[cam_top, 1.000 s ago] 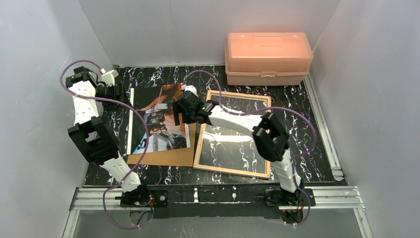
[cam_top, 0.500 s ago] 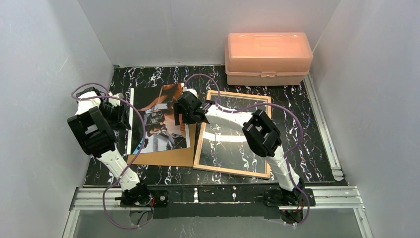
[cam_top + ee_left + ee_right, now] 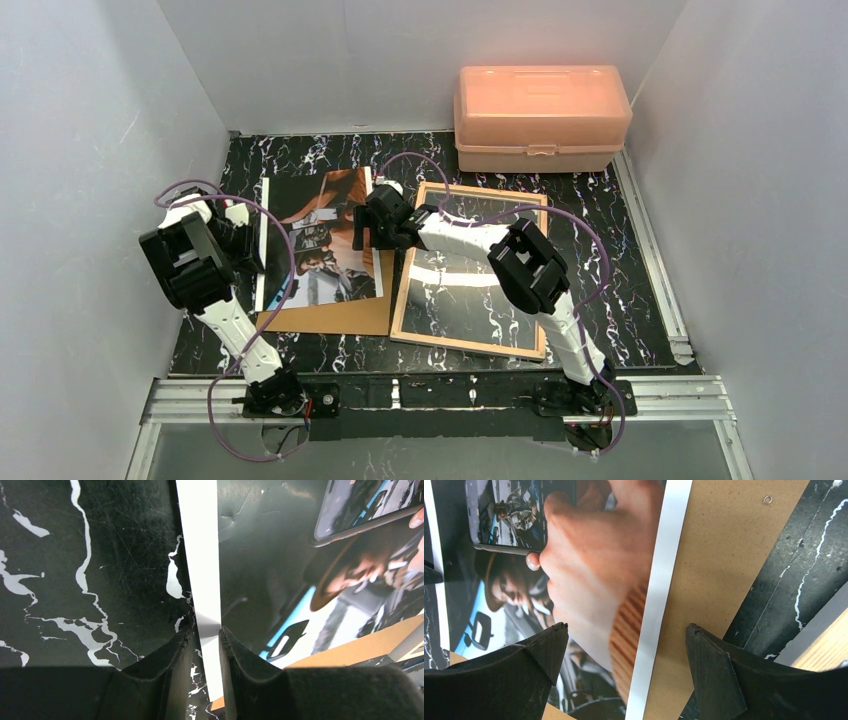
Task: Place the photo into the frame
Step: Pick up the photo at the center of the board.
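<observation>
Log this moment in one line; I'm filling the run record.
left hand astride photo left border, grip unclear | right hand open over right border | frame: no photo

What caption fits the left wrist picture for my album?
Two black fingers straddle the white border of the photo, with the marbled table beside it.

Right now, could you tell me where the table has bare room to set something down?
The table is bare right of the frame, up to the side rail, and along the back wall left of the orange box. The middle is crowded: photo, backing board, left hand and right hand.
</observation>
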`<state>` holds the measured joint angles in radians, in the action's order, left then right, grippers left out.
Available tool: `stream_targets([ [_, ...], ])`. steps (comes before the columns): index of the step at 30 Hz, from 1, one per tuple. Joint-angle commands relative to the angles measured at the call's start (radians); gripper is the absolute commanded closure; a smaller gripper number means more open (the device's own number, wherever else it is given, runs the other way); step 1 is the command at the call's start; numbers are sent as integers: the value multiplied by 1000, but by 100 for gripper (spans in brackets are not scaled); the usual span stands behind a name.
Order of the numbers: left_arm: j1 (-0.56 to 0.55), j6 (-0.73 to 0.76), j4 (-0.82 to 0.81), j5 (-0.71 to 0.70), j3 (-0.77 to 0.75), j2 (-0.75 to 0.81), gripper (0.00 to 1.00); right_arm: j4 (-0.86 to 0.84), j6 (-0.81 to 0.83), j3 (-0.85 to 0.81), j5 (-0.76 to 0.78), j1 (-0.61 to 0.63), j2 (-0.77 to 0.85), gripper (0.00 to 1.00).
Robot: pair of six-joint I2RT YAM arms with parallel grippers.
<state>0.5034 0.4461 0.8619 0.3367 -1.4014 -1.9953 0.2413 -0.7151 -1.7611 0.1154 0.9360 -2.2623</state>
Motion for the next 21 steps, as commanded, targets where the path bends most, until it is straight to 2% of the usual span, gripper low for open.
stream_targets([
  [1,-9,4,-14,-16,32,-28,77,-34,-40,35,-40,-5,-26,6],
  [13,-15,14,-26,13,68,-40,88,-114,-110,91,-100,-7,-20,6],
  [21,-31,12,-3,74,74,-30,90,-211,-190,157,-169,-10,-9,7],
])
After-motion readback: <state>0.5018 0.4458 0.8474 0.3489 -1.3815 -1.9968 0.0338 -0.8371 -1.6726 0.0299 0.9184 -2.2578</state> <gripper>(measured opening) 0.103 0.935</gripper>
